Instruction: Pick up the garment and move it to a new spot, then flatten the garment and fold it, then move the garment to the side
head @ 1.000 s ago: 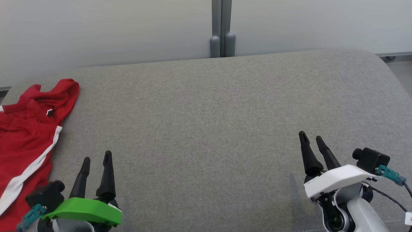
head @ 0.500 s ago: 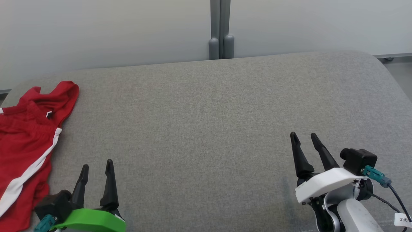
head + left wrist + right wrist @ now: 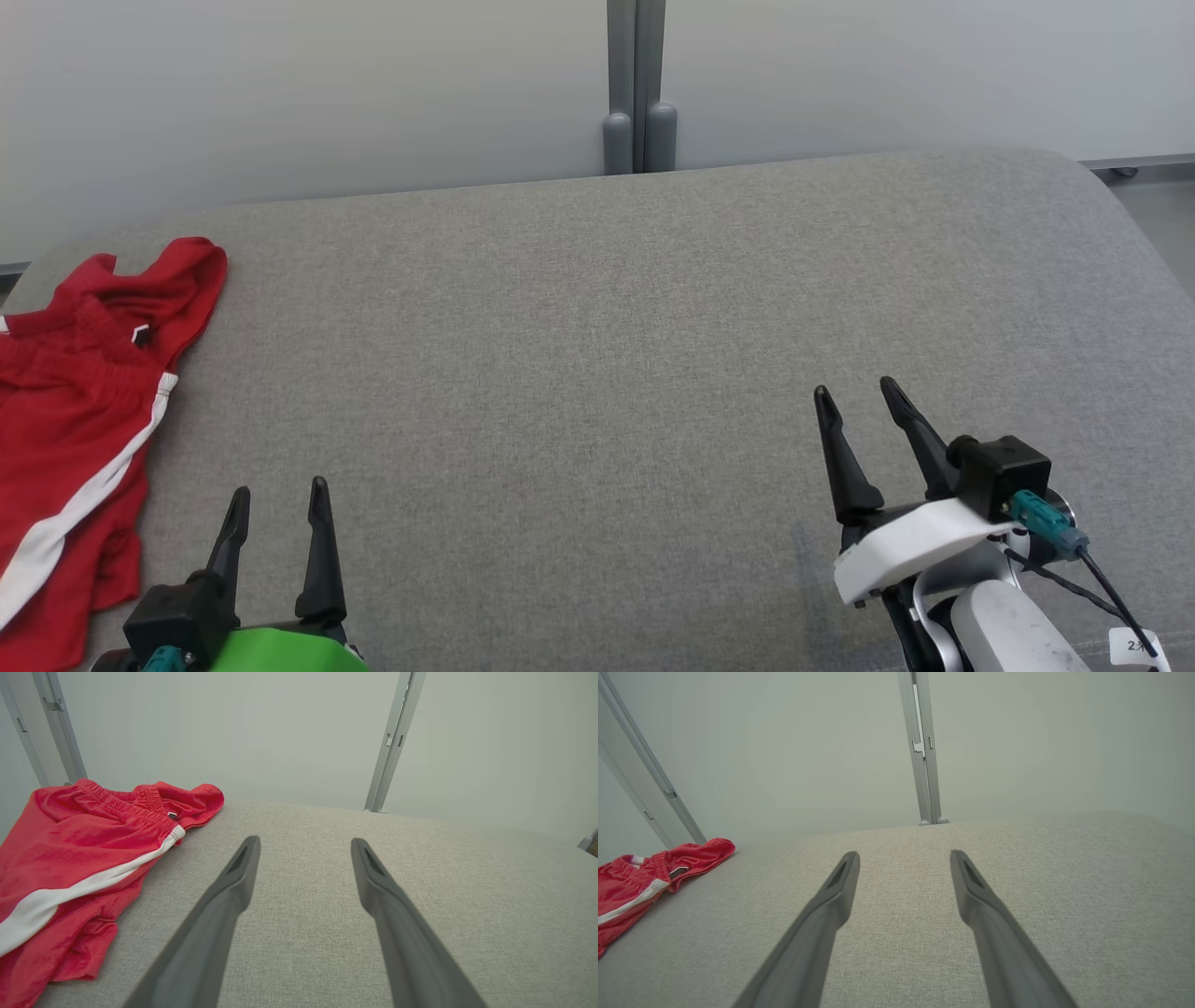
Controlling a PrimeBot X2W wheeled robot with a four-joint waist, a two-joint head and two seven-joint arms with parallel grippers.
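The garment is a pair of red shorts with a white side stripe, lying crumpled at the far left of the grey padded table. The shorts lie left of my left fingers in the left wrist view, and the same shorts sit far left in the right wrist view. My left gripper is open and empty at the lower left, just right of the shorts and apart from them. At the lower right my right gripper stands open over bare fabric, holding nothing.
A pale wall with a grey vertical post runs behind the table's far edge. The table's right corner is rounded, with floor beyond it.
My left gripper has drawn back toward the bottom of the head view; the right one shifted left. The picture has shifted slightly. The shorts lie as before.
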